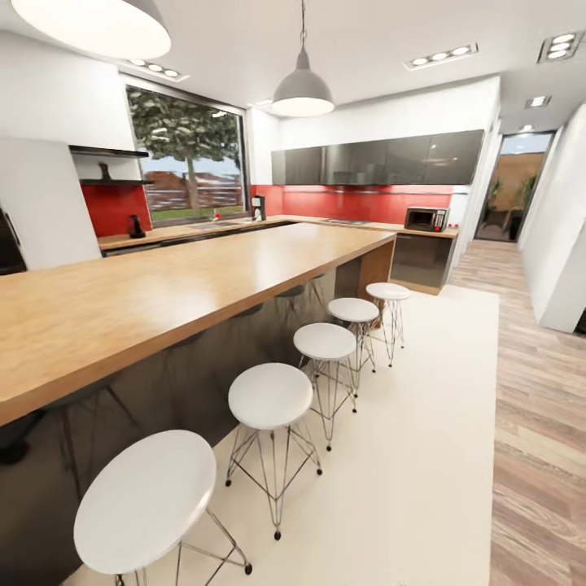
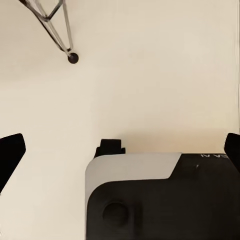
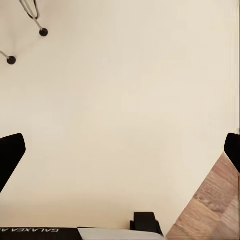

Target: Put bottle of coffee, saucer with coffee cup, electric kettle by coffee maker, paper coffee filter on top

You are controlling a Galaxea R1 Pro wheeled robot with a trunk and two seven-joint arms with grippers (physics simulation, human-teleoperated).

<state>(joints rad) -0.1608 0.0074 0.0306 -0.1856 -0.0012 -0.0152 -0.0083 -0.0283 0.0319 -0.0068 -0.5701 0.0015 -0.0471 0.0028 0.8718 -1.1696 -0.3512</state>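
Far across the kitchen, the black coffee maker (image 1: 258, 207) stands on the back countertop (image 1: 175, 233) beside the window. A small dark bottle (image 1: 104, 171) sits on the wall shelf (image 1: 114, 181) at the left. Below it a dark kettle-like shape (image 1: 136, 226) rests on the counter against the red backsplash. Cup, saucer and filter are too small to make out. My left gripper (image 2: 120, 150) hangs open over the cream rug, above the robot's base (image 2: 165, 200). My right gripper (image 3: 120, 152) is open too, nothing between its fingers.
A long wooden island (image 1: 163, 285) runs along the left with several white wire-legged stools (image 1: 270, 396) beside it. A cream rug (image 1: 423, 439) covers the floor to the right, then wood flooring (image 1: 541, 407). A microwave (image 1: 426, 218) sits at the far counter's end.
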